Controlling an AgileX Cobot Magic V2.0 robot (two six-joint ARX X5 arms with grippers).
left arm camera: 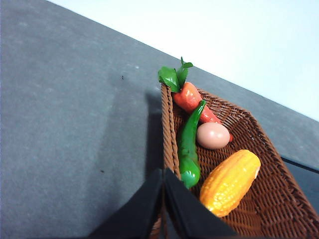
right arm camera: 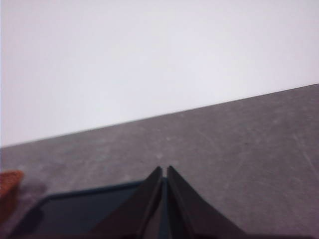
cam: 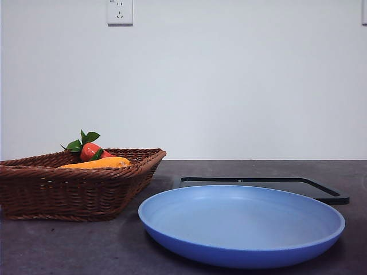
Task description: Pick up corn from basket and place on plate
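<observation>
The corn (left arm camera: 231, 182) lies in the basket (left arm camera: 167, 119), and nothing has picked it up yet, so the job is just starting. The left hand (left arm camera: 164, 172) hangs above the basket's edge with its two black jaws pressed together and holding nothing. I think this hand should do the picking, because it is the one right by the basket. To do it well, it needs to spread its jaws wide first, then come down over the fat middle of the corn and squeeze across it, not along it, since the corn is long and bumpy and could roll or slip from a grip near its pointy end. In the left wrist view, the green pepper (left arm camera: 188, 149) lies just beside the corn at about 10 o'clock from it, so the hand should drop in carefully and not bump that. The pink egg (left arm camera: 213, 135) sits at about 12 o'clock from the corn, and the red carrot (left arm camera: 192, 98) with green leaves lies past the egg, up in the corner. The blue plate (cam: 241, 252) sits on the dark surface (cam: 69, 246) at 3 o'clock from the basket in the front view, and it has nothing on it. A flat black tray (cam: 321, 192) lies behind the plate. The right hand (right arm camera: 165, 174) waits short of that tray, jaws closed too, holding nothing.
</observation>
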